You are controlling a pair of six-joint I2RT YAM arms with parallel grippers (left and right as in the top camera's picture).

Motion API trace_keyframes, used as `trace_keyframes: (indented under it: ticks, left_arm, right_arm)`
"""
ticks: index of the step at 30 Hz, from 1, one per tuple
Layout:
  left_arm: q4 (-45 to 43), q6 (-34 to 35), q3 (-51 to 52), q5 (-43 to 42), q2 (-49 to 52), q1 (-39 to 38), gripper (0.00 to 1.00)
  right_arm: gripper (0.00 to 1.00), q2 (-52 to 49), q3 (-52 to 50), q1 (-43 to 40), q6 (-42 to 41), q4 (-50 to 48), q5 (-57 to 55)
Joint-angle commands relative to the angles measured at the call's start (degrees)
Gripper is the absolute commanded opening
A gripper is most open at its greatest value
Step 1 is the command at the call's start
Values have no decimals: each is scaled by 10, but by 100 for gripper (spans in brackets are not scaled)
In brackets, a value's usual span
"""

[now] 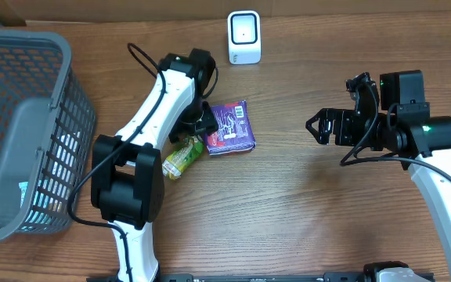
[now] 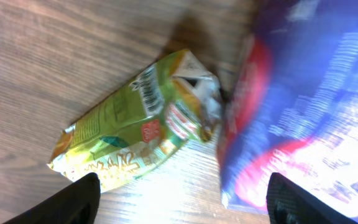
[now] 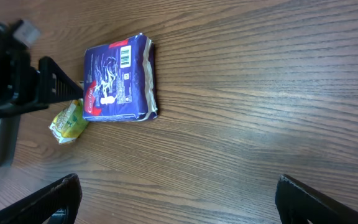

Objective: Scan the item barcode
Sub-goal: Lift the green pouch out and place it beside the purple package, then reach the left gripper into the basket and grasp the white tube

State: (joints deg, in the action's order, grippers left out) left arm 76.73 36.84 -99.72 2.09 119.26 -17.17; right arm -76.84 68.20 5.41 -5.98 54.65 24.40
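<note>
Left gripper: jaws spread wide with nothing between them (its two dark fingertips sit at the lower corners of the left wrist view). It hangs low over the table.
Right gripper: fully spread and empty, its fingers aimed toward the left gripper, well apart from both packs.
Purple package: flat on the table, just beside the left gripper on the side facing the right gripper. Its barcode faces up at the corner nearer the scanner (the bars are clear in the right wrist view).
Green packet: lying slantwise on the table just ahead of the left gripper's fingertips, nearer one finger than the other. Its barcode panel faces up, and the crimped end lies close against the purple package (whether the two touch I cannot tell).
Scanner: small and white, standing upright beyond the left gripper near the far edge of the table, well apart from both packs.
Basket: grey mesh, on the side of the left gripper away from the right gripper. Something pale lies inside it (too unclear to name).
Held items: none in either gripper.
</note>
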Motion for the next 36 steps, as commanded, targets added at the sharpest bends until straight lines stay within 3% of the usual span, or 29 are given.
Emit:
trace_keyframes:
  ticks: [1,10,11,15,21,30,36]
  left_arm:
    - [29,-52,-77,-21,-5,3,79]
    - [201,-111,-379,-1,-6,8,77]
    - [201,-147,-406,-19,-11,11,77]
    - [201,-159,-472,-43,-59,36,88]
    - [201,-187,-480,-8,-154,115,100]
    - [201,-170,-466,-18,-248,371,100]
    - [200,-146,-374,-73,-249,523,95]
  right_arm:
    - [100,2,5,5,0,-3,-3]
    - [100,2,5,5,0,-3,-4]
    - [100,2,5,5,0,-3,-4]
    - [100,2,5,5,0,-3,-4]
    - [100,2,5,5,0,-3,-3]
    - [100,2,5,5,0,-3,-4]
    - [100,2,5,5,0,-3,-4]
